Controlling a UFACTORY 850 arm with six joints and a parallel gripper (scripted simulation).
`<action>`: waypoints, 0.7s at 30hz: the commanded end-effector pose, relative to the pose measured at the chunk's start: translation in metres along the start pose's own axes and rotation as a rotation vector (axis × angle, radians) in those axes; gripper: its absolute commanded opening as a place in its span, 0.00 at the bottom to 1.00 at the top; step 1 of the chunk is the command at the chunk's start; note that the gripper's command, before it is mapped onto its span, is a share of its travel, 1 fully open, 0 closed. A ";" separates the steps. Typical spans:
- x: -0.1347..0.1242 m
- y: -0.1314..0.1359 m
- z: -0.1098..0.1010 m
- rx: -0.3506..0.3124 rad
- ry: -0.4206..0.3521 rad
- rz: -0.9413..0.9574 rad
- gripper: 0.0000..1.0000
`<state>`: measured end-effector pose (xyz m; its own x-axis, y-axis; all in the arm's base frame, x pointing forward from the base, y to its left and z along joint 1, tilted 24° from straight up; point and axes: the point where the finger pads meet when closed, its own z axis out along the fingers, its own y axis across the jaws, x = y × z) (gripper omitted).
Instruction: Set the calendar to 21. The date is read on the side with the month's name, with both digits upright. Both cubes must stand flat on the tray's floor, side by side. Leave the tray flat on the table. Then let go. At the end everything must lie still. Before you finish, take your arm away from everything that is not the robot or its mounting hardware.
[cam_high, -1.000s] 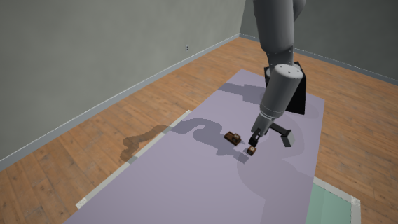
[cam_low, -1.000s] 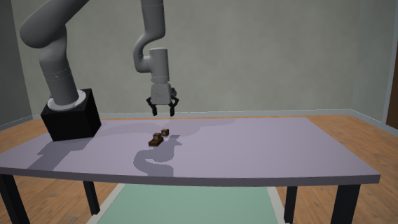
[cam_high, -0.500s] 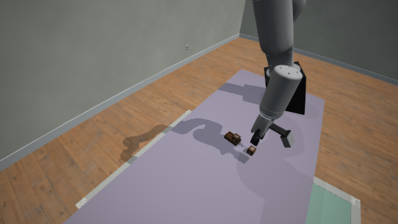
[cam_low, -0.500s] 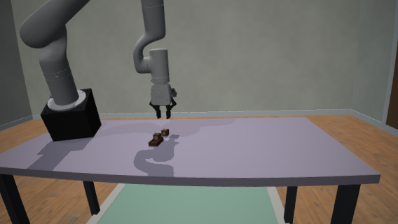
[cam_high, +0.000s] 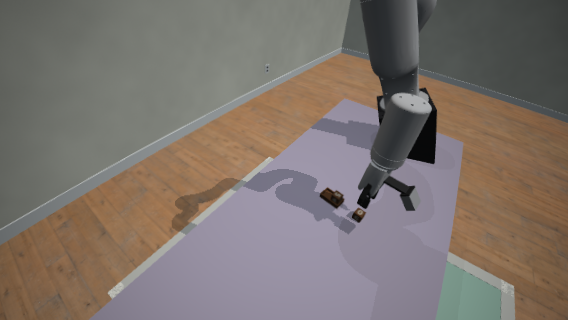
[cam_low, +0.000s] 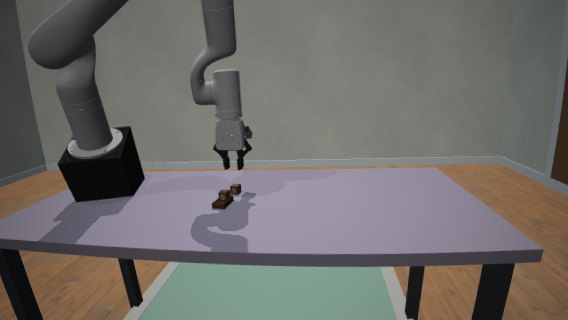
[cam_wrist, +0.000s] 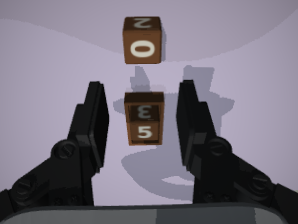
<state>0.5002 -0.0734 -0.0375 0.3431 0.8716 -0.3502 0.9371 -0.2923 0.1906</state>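
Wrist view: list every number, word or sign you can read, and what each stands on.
"0": loose cube, bright face
"2": loose cube, darker face
"5": cube in the tray, bright face
"3": same cube, darker face, upside down
No words readable.

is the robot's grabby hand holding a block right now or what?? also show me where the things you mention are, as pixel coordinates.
No: the gripper (cam_high: 365, 199) (cam_low: 233, 164) (cam_wrist: 142, 99) is partly open and holds nothing, up above the two cubes (cam_high: 359, 215) (cam_low: 235, 189) (cam_wrist: 142, 42) (cam_high: 337, 195) (cam_low: 224, 195) (cam_wrist: 144, 131).
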 end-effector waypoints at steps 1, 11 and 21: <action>0.000 0.001 -0.001 -0.001 0.001 0.000 0.47; 0.000 0.001 0.000 -0.001 0.001 0.000 0.47; 0.000 0.001 0.004 -0.002 0.000 0.000 0.47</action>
<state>0.5004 -0.0744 -0.0398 0.3431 0.8716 -0.3502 0.9371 -0.2922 0.1910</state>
